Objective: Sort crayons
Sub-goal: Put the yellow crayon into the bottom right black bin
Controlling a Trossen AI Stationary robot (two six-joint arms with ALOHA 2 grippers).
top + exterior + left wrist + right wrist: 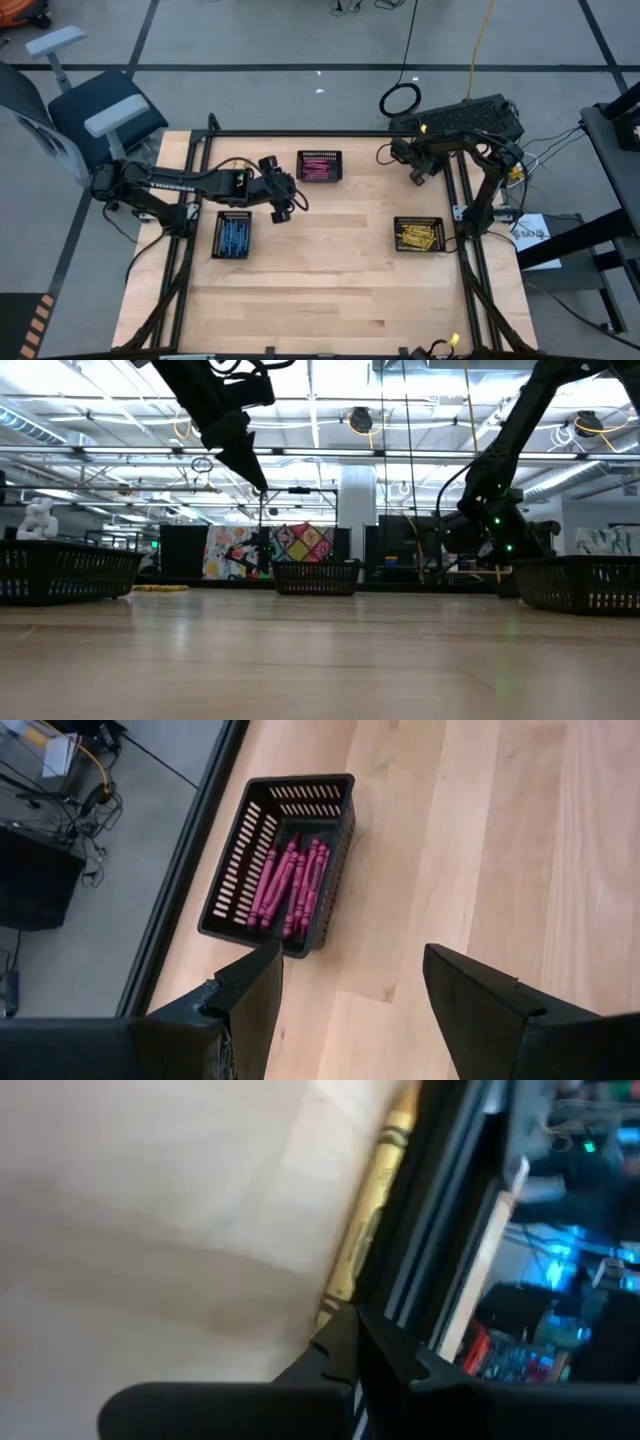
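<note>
Three black mesh baskets stand on the wooden table: one with pink crayons at the far middle, one with blue crayons at the left, one with yellow crayons at the right. My left gripper hangs open above the table, short of the pink basket, with nothing between its fingers. My right gripper is shut, low at the table's far right corner. Its tips are at the end of a single yellow crayon, which lies on the wood along the black frame rail. My right gripper's shut fingertips stand at the nearer end of the yellow crayon, slanting down toward the table. I cannot tell whether they touch it. The crayon lies flat on the wood beside the rail.
A black frame rail runs along the table's right edge, right beside the lone crayon. The open wood in the middle and near half of the table carries nothing. Cables and a dark stand sit beyond the far right corner.
</note>
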